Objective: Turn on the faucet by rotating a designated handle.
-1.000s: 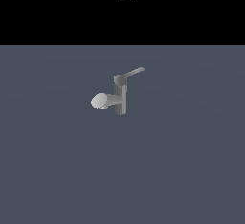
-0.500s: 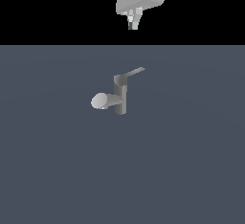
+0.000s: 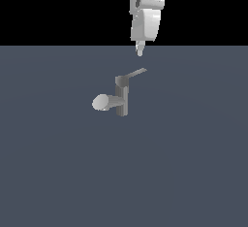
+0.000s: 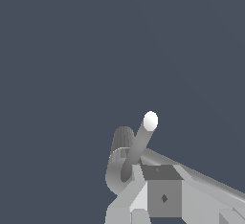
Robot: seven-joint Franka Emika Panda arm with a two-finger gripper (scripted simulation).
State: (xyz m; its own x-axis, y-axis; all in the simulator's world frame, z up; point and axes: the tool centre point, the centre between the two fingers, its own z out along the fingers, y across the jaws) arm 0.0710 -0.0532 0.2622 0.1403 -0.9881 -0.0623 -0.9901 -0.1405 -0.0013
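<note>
**Ana:** Down comes the arm! A second ago only the fingertips peeked in at the top of the exterior view; now the whole wrist has dropped in, and the gripper (image 3: 140,51) hangs just above the far end of the handle (image 3: 136,72), not touching it.

**Ben:** Jaws apart or together?

**Ana:** From outside the fingers read as one narrow tip, so they look closed together, holding nothing. The wrist view doesn't settle it, so call that a likely, not a certainty.

**Ben:** Where's the target?

**Ana:** Nearest to us, bare grey floor (image 3: 58,172). Then the faucet (image 3: 122,97) in the middle of it: upright post, thick spout (image 3: 104,102) pointing to the exterior view's left, thin lever slanting off the post's top toward the right, with the gripper beyond and above.

**Ben:** How will it handle?

**Ana:** I'd judge it rigid, hinged at the post, smooth-sided. Push near the free tip for the best leverage; a slim bar could slip off a finger.

**Ben:** Count?

**Ana:** One faucet, one spout, one handle, one gripper.
</note>
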